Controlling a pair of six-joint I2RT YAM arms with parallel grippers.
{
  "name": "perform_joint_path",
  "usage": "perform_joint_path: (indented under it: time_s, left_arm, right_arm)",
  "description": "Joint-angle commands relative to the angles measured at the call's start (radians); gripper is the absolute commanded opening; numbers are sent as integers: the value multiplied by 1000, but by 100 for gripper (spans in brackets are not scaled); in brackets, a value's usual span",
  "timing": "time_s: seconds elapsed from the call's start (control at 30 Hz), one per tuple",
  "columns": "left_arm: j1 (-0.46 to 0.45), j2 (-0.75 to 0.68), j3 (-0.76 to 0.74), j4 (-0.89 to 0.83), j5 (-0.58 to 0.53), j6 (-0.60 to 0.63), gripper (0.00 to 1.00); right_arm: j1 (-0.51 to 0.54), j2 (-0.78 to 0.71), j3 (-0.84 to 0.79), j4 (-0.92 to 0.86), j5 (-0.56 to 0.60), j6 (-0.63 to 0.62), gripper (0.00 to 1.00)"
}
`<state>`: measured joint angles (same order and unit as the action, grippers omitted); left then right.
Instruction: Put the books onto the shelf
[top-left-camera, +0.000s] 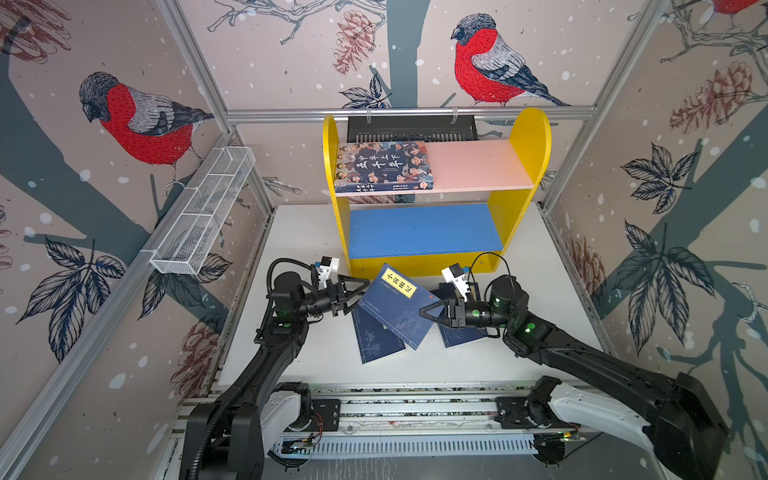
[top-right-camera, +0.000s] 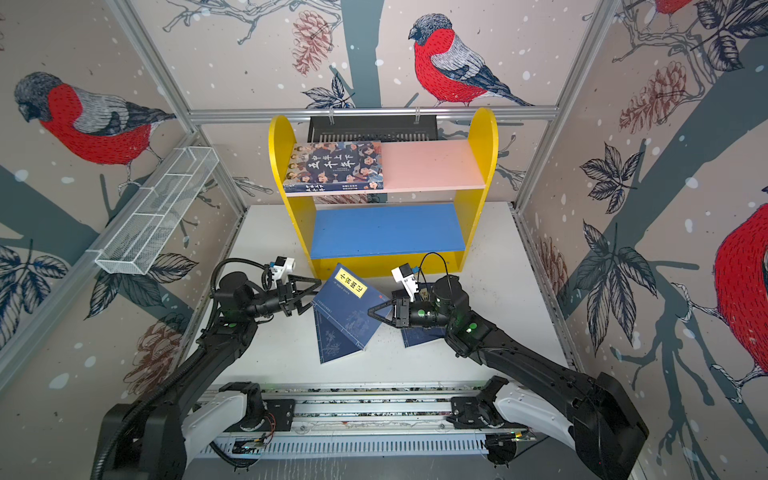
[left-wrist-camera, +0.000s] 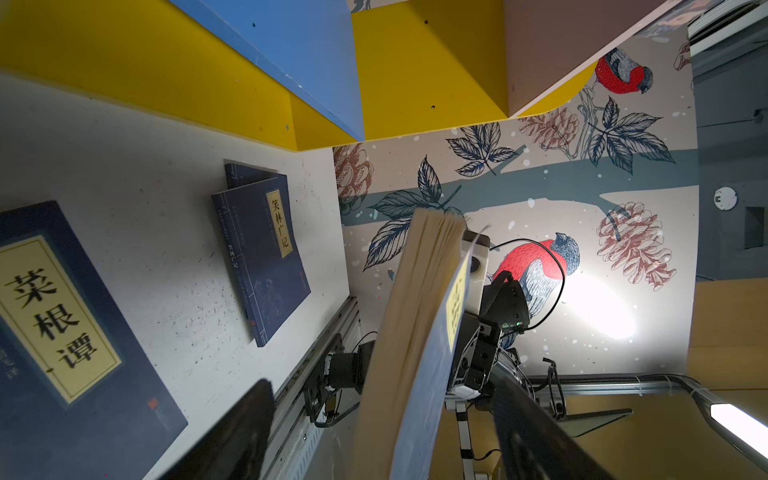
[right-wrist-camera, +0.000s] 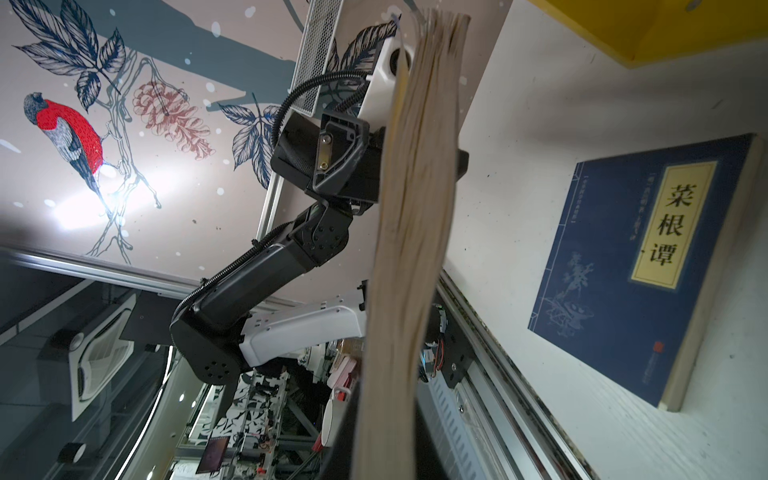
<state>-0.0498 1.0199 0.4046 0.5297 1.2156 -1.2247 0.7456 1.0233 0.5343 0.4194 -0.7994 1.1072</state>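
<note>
Around: we log wire tray (top-left-camera: 203, 212), navy books (top-left-camera: 376, 340) flat on bench (top-left-camera: 311, 232).
Raised book (top-left-camera: 395, 303): tilted, yellow-labelled; right fingers (top-left-camera: 424, 311) pinching, left fingers (top-left-camera: 353, 279) wide astride.

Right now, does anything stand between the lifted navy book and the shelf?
Nothing visible does. The lifted navy book hangs just before the shelf; its blue lower board is bare, and the illustrated book covers only half of the pink upper board.

Bird-print walls (top-left-camera: 124, 116), white tabletop (top-left-camera: 324, 368).
</note>
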Motion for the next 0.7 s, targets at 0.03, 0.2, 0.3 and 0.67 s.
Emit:
perform_joint_path:
  time_s: [0.03, 0.2, 0.3, 0.67]
  left_arm:
    - [-21, 10, 8, 144, 90, -31, 71]
    - [-89, -1, 16, 181, 119, -20, 62]
    - [-102, -24, 19, 149, 123, 20, 47]
    - [-87, -75, 63, -70, 29, 173, 0]
  right_arm:
    - [-1, 39, 33, 15, -98, -55, 2]
    - [2, 91, 60, -12, -127, -90, 2]
    - [-1, 119, 74, -32, -134, -107, 2]
    - [-30, 140, 79, -35, -60, -107, 48]
